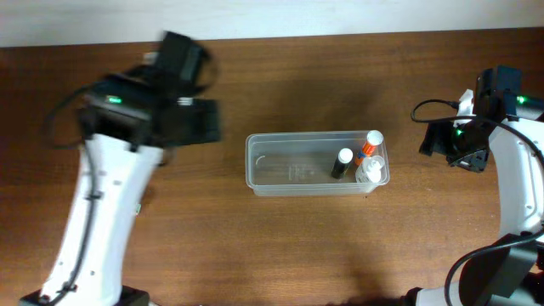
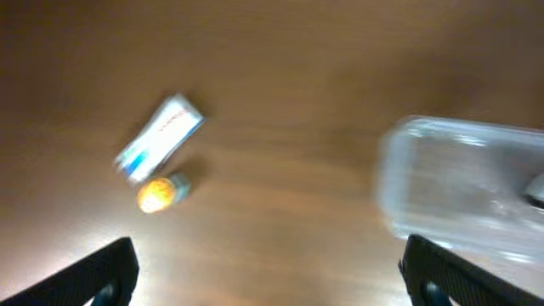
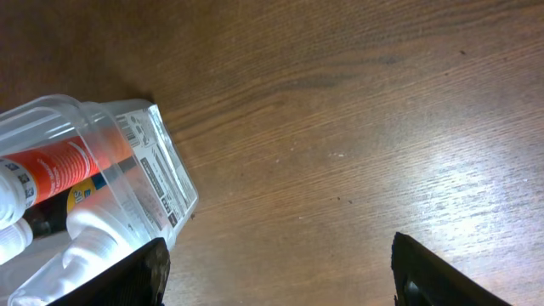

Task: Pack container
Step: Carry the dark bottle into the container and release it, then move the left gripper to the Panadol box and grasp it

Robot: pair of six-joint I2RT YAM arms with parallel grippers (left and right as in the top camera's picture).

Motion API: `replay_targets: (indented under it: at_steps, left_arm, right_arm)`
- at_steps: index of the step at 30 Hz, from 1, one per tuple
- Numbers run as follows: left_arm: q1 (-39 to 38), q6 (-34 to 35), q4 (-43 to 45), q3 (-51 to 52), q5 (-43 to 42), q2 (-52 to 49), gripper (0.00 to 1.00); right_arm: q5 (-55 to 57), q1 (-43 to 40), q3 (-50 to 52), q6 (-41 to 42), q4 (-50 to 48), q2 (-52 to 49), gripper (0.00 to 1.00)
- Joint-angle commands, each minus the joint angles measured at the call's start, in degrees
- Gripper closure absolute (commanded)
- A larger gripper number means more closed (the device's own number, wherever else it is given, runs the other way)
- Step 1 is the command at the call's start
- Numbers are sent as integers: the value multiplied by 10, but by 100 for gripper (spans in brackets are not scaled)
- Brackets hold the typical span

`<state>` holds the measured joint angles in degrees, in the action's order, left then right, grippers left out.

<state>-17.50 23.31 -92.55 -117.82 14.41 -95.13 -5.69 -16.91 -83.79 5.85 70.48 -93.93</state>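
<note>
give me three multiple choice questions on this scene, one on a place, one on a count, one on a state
1. Where in the clear plastic rectangular tub do the packed bottles sit?
A) at the end nearer the right arm
B) at the end nearer the left arm
C) in the middle

2. In the left wrist view, how many items lie on the wooden table outside the tub?
A) none
B) two
C) four

3. How is the right tool?
A) shut on a bottle
B) open, holding nothing
C) shut on the tub's rim

Answers:
1 A, the overhead view shows them clustered at that end.
2 B, a white and blue tube and a small orange item.
3 B, its fingers stand wide apart over bare wood.
</note>
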Motion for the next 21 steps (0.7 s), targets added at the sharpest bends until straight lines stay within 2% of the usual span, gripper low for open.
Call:
replay_targets:
  at_steps: [1,8,13,17,21]
  left_arm:
    - [86,-26,-7,25,12,-10,1]
    - [197,-74,41,122,5,-10,1]
    - [280,-199,132,226,-95,-16,1]
    - [338,-235,194,304,-108,-37,1]
    - [371,-269,239,337,-108,-80,0]
  right_arm:
    - [-3,-3,0,2,1,1,24]
    - [-3,-3,0,2,5,1,24]
    - [-3,-3,0,2,5,1,24]
    - [-3,-3,0,2,5,1,24]
    - [-3,-3,0,2,5,1,24]
